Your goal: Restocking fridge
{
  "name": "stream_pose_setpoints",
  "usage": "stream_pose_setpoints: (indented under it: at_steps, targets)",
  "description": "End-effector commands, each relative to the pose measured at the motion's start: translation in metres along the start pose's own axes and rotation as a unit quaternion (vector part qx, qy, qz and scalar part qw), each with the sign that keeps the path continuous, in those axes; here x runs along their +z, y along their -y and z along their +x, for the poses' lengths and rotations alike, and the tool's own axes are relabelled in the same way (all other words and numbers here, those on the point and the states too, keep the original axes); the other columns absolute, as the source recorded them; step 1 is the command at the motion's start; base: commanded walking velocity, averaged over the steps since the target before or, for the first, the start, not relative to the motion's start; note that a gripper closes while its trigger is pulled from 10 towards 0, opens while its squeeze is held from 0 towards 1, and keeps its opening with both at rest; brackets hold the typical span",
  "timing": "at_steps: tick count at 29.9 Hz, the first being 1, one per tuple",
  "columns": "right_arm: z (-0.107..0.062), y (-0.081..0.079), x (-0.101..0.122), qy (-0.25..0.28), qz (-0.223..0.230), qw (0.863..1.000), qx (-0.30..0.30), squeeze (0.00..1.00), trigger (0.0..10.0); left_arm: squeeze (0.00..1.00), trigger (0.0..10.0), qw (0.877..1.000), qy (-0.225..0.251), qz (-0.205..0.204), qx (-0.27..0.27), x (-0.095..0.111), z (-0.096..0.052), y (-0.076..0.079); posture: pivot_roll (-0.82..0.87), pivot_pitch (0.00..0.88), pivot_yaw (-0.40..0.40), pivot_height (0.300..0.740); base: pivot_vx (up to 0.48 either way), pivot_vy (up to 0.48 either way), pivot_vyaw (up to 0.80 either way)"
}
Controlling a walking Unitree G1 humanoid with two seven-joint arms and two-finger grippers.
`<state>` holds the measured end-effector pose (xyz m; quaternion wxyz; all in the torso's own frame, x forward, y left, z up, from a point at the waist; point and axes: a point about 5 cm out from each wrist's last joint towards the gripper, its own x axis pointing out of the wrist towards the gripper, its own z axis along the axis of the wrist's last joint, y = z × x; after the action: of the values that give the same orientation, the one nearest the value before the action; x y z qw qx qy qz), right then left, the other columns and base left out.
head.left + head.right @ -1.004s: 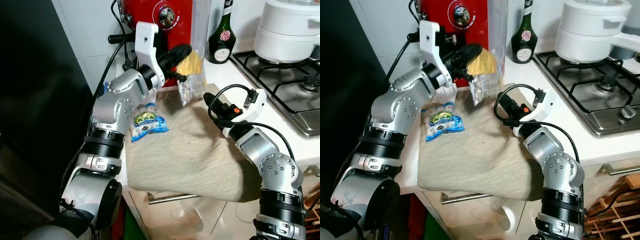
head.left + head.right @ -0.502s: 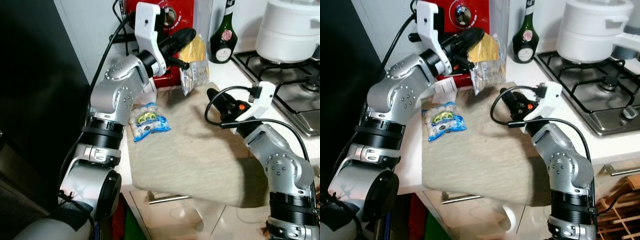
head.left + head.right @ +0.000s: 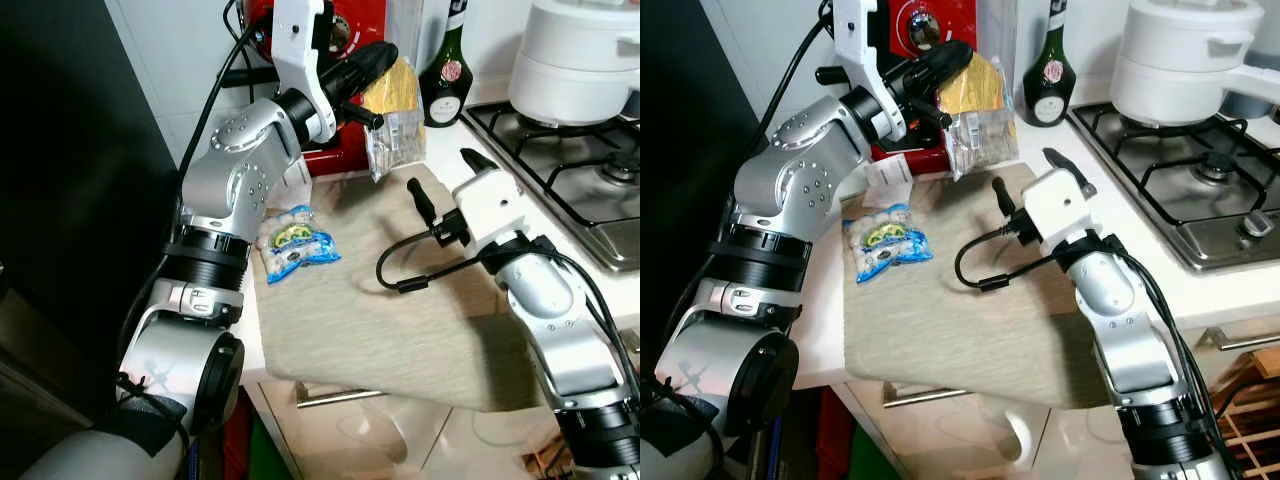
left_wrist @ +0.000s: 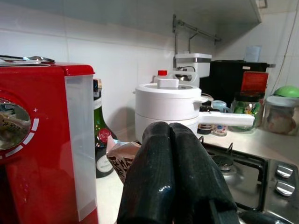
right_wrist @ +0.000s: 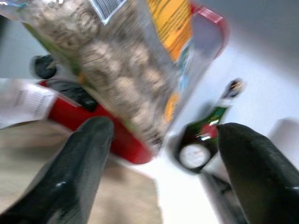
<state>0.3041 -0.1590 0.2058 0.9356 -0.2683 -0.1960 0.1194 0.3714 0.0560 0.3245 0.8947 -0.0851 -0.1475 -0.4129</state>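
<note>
A clear plastic bag of pale round snacks with a yellow-orange top (image 3: 392,125) hangs upright above the table, while a blue-edged packet of white balls (image 3: 294,242) lies flat on the beige cloth (image 3: 390,330).

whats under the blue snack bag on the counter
The blue snack bag lies on a beige cloth spread over the white counter. The cloth hangs past the counter's front edge; what lies beneath the cloth is covered.

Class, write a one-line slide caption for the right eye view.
Left claw lifts a snack bag above the cloth; open right claw turns below it.
</note>
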Motion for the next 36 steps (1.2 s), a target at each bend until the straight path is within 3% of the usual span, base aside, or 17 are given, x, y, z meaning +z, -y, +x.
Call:
stream_pose_setpoints:
  at_steps: [1, 5, 11, 17, 20, 24, 25, 32, 36]
  targets:
    - [0.000, -0.009, 0.005, 0.046, -0.043, 0.998, -0.028, 1.00, 10.0, 0.00, 0.0, 1.000, 0.031, 0.005, -0.004, 0.017, 0.002, 0.000, -0.19, 0.000, 0.118, 0.740, 0.000, 0.000, 0.00]
    - [0.002, -0.019, 0.006, 0.071, -0.081, 0.994, -0.035, 1.00, 10.0, 0.00, 0.0, 0.999, 0.040, -0.006, -0.012, 0.020, 0.004, 0.004, -0.19, 0.000, 0.120, 0.740, 0.000, 0.000, 0.00]
    - [0.004, -0.035, -0.003, 0.113, -0.177, 0.977, -0.042, 1.00, 10.0, 0.00, 0.0, 0.996, 0.068, -0.043, -0.027, 0.035, 0.008, 0.011, -0.18, 0.000, 0.119, 0.740, 0.000, 0.000, 0.00]
    - [0.009, -0.037, -0.004, 0.141, -0.227, 0.960, -0.087, 1.00, 10.0, 0.00, 0.0, 0.994, 0.088, -0.056, -0.038, 0.047, 0.009, 0.017, -0.18, 0.000, 0.121, 0.740, 0.000, 0.000, 0.00]
    - [0.009, -0.037, -0.004, 0.141, -0.227, 0.960, -0.087, 1.00, 10.0, 0.00, 0.0, 0.994, 0.088, -0.056, -0.038, 0.047, 0.009, 0.017, -0.18, 0.000, 0.121, 0.740, 0.000, 0.000, 0.00]
    - [0.015, -0.032, 0.000, 0.156, -0.247, 0.947, -0.130, 1.00, 10.0, 0.00, 0.0, 0.992, 0.101, -0.064, -0.049, 0.054, 0.008, 0.022, -0.17, 0.000, 0.117, 0.740, 0.000, 0.000, 0.00]
    - [0.020, -0.026, 0.006, 0.169, -0.255, 0.938, -0.160, 0.00, 10.0, 0.00, 0.0, 0.991, 0.104, -0.067, -0.054, 0.057, 0.008, 0.024, -0.17, 0.000, 0.115, 0.740, 0.000, 0.000, 0.00]
    - [0.030, -0.007, 0.021, 0.206, -0.265, 0.913, -0.231, 0.00, 10.0, 0.00, 0.0, 0.991, 0.099, -0.071, -0.049, 0.055, 0.005, 0.022, -0.17, 0.000, 0.111, 0.740, 0.000, 0.000, 0.00]
    - [0.034, -0.003, 0.027, 0.216, -0.261, 0.908, -0.246, 0.00, 10.0, 0.00, 0.0, 0.991, 0.097, -0.073, -0.050, 0.054, 0.005, 0.024, -0.17, 0.000, 0.112, 0.740, 0.000, 0.000, 0.00]
